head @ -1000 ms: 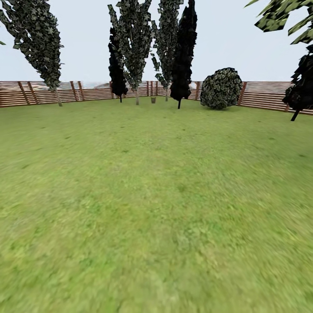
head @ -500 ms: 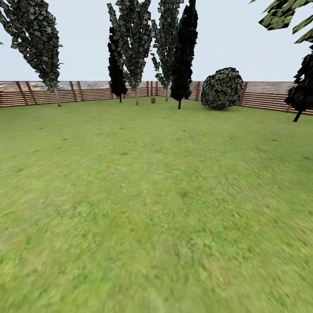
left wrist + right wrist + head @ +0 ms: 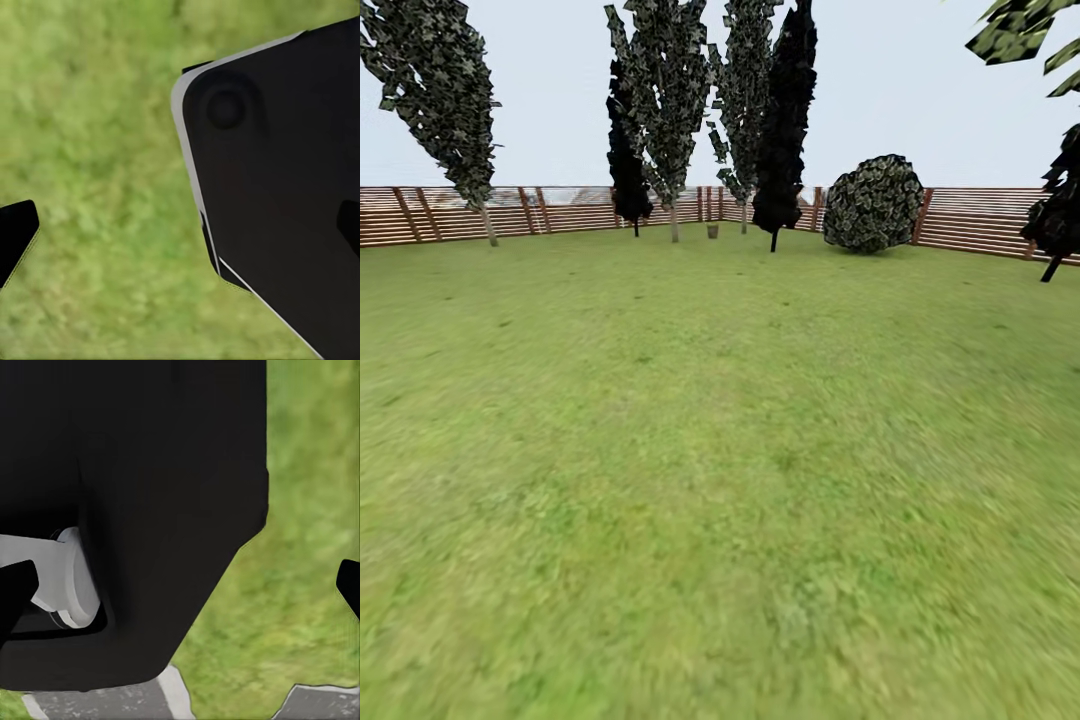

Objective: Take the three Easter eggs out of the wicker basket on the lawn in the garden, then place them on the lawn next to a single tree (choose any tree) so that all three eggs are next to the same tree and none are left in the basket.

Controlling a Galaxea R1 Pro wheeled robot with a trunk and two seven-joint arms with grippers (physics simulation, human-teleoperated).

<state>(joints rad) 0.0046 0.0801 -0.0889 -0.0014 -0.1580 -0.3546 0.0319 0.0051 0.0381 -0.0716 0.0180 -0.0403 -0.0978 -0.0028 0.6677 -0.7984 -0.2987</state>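
Observation:
The lawn point(image 3: 720, 450) stretches ahead to the far end of the garden. A tiny brownish pot shape at the fence foot looks like the wicker basket point(image 3: 712, 229), too far away to show any Easter eggs. Trees with pale grey trunks stand there: one tree point(image 3: 668, 110) just left of the basket, another point(image 3: 743, 90) right of it, a third point(image 3: 445, 90) at far left. In the wrist views my left gripper point(image 3: 180, 232) and right gripper point(image 3: 180, 585) hang open over grass, nothing between the fingertips.
A brown slat fence point(image 3: 980, 220) rings the yard. Black-trunked trees point(image 3: 785, 120) stand among the pale ones and at the right edge point(image 3: 1055, 215). A round dark bush point(image 3: 872, 203) sits right of centre. My black body point(image 3: 285, 187) crowds both wrist views.
The whole head picture has crept forward. The trees at the left and right edges have slid outward, so the camera has moved, not the things.

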